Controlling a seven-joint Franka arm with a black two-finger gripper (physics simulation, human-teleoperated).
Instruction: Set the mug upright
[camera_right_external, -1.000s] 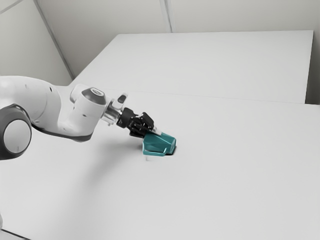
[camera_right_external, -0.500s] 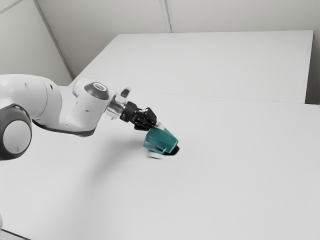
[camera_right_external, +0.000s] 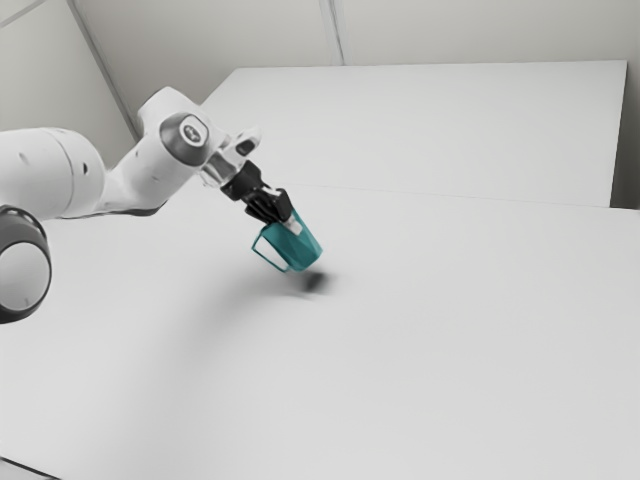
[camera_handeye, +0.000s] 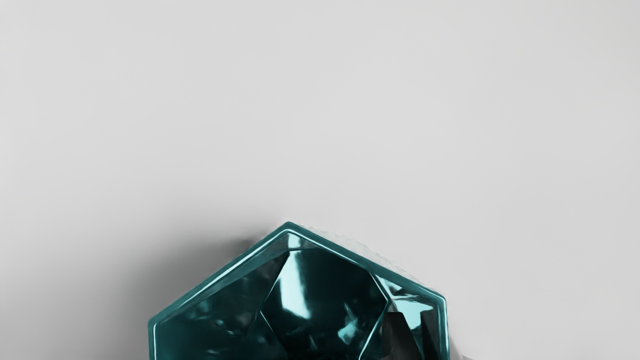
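Mid-righting, I judge: my black two-finger gripper (camera_right_external: 290, 222) pinches the glossy, faceted teal mug (camera_right_external: 299, 248) by its wall, raised, tilted; next, level, then lower.

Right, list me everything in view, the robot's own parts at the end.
Mug: one, teal, tilted in the gripper, lifted off the table
Handle: one, teal, on the mug's side toward the exterior view's left
Table: one, white, below the mug
Shadow: one dark patch, on the table just below the mug
Flat surface: one, pale, beyond the table
Walls: pale grey, at the back; count unclear
Arm: one, white with grey, entering from the exterior view's left
Gripper: one, black, shut on the mug's wall
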